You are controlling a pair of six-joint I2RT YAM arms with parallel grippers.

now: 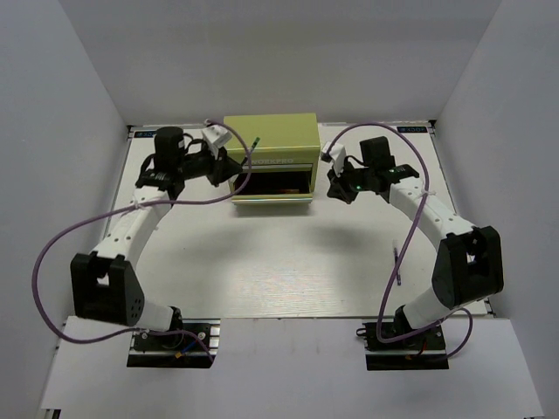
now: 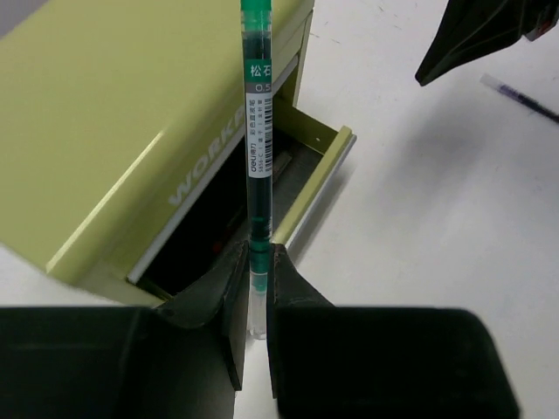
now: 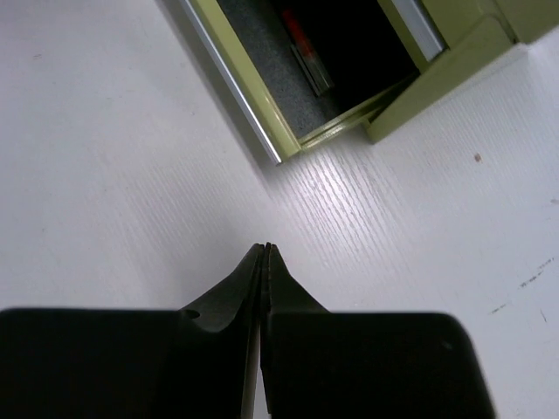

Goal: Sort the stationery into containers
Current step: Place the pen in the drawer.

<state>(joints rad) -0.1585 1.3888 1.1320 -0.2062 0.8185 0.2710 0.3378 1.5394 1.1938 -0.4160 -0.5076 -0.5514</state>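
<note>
Top view: the left gripper (image 1: 229, 168) is hanging at the front-left corner of the chest (image 1: 271, 131), whose lower drawer (image 1: 271, 197) is standing pulled out toward the arms. The right gripper (image 1: 336, 188) is waiting just off the drawer's right end. A blue pen (image 1: 397, 266) is lying on the table (image 1: 262, 262), well apart from the chest, beside the right arm.

Left wrist view: the jaws are clamping a green pen (image 2: 259, 157) near its tail, and the rest of it is pointing away across the open drawer and up past the chest's lettered front. It looks to be crossing the drawer rather than lying along it. A good drop likely calls for turning the wrist until the pen runs along the drawer. The far tip should then be drawn back clear of the chest front, and the pen lowered close to the drawer floor before the jaws part, so it is not bouncing out or catching on the front rail.

Right wrist view: the right jaws are pressing together with nothing between them, above bare table just in front of the drawer. A red pen (image 3: 306, 48) is already lying inside. The right arm is probably best staying put, clear of the left arm's path.
</note>
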